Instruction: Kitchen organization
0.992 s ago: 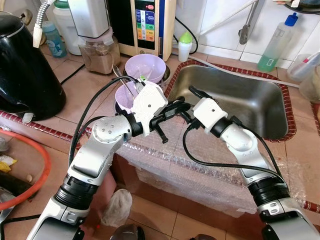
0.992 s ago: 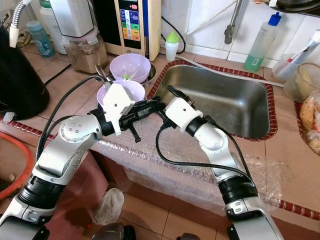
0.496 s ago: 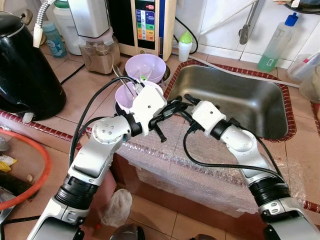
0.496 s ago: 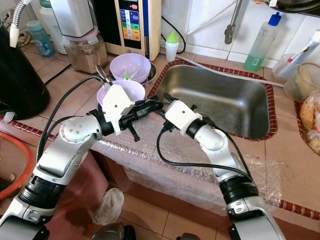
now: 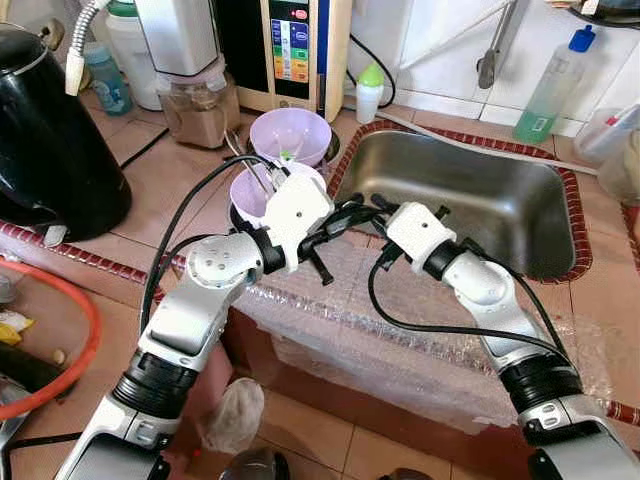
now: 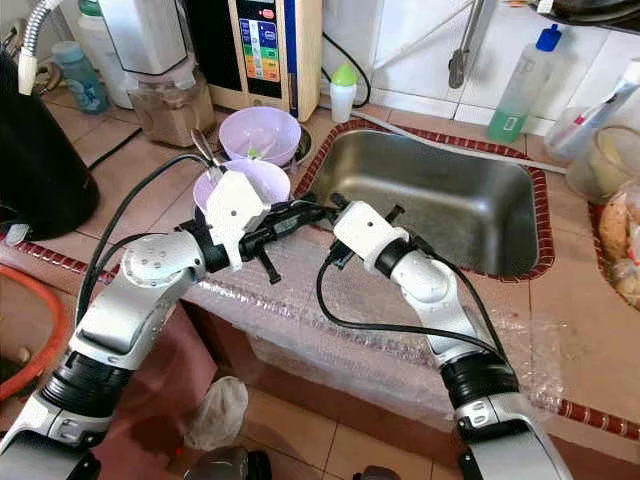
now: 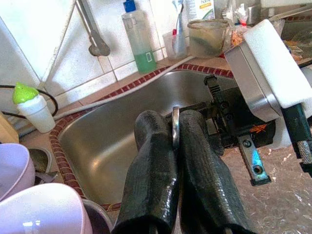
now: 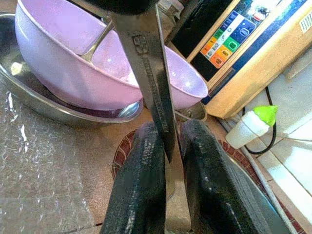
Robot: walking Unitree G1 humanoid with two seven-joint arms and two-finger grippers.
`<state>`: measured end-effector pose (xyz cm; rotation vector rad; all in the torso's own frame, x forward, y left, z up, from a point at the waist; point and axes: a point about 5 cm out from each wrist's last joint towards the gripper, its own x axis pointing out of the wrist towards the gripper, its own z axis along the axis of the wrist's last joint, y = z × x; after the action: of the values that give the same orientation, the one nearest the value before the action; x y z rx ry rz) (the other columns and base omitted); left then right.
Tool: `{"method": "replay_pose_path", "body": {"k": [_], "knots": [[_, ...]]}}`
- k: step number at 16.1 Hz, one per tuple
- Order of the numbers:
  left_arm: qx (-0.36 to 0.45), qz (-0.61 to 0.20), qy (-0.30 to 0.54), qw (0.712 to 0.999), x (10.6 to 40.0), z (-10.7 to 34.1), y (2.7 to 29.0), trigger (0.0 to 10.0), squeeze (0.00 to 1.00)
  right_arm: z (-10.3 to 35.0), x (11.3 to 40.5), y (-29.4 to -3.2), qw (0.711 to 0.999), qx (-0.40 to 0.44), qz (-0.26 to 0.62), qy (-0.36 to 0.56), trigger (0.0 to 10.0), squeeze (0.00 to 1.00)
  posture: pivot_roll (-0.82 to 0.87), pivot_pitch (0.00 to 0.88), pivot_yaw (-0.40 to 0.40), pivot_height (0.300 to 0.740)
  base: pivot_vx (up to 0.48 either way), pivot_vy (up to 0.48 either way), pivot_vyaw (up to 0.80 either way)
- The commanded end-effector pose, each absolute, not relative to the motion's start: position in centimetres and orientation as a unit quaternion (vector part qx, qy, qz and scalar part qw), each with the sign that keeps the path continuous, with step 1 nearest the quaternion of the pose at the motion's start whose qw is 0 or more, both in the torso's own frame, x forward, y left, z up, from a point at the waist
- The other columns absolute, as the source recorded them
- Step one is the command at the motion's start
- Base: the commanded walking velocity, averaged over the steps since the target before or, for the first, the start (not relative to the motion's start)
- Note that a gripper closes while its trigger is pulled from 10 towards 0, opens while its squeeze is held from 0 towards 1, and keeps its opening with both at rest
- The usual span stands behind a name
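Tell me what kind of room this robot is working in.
Almost certainly a home kitchen: a stainless steel sink sunk into a tiled counter, a black kettle beside it, and purple bowls standing by the sink.

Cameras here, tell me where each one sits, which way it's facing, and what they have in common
Left eye view: head, looking down at the counter and sink; both silver arms, left gripper and right gripper meeting.
Right eye view: the same scene, from the head's other eye.
Left wrist view: along its fingers toward the sink, metal utensil pinched between them.
Right wrist view: along its fingers toward the purple bowl.
Both wrist views share that utensil.
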<state>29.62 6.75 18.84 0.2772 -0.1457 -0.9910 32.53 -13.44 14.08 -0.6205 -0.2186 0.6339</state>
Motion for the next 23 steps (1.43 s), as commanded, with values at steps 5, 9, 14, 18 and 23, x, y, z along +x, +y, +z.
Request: {"method": "replay_pose_path", "body": {"k": [5,9,14,18,23], "knots": [[0.139,-0.473,-0.078,0.867,29.7,19.0,6.7,9.8,0.00,14.5,33.2,-14.0,0.905,-0.300,0.280,-0.109,0.0,0.00,0.00,0.014,0.039,0.740,0.000,0.000,0.00],[0.135,-0.474,-0.078,0.866,29.5,18.8,6.7,10.0,1.00,15.1,33.8,-15.1,0.910,-0.313,0.245,-0.119,0.0,0.00,0.00,0.013,0.038,0.740,0.000,0.000,0.00],[0.134,-0.465,-0.078,0.872,29.5,18.9,7.0,10.0,1.00,14.7,35.1,-16.7,0.930,-0.291,0.202,-0.093,0.0,0.00,0.01,0.025,0.038,0.740,0.000,0.000,0.00],[0.144,-0.462,-0.058,0.873,29.0,18.0,8.0,10.0,1.00,12.5,36.6,-19.2,0.969,-0.203,0.142,0.017,0.0,0.00,0.02,0.050,0.045,0.740,0.000,0.000,0.00],[0.172,-0.481,-0.017,0.859,27.5,16.4,8.4,10.0,1.00,11.1,37.1,-19.4,0.976,-0.168,0.109,0.082,9.4,0.00,0.06,0.071,0.030,0.740,0.000,0.000,0.00]]}}
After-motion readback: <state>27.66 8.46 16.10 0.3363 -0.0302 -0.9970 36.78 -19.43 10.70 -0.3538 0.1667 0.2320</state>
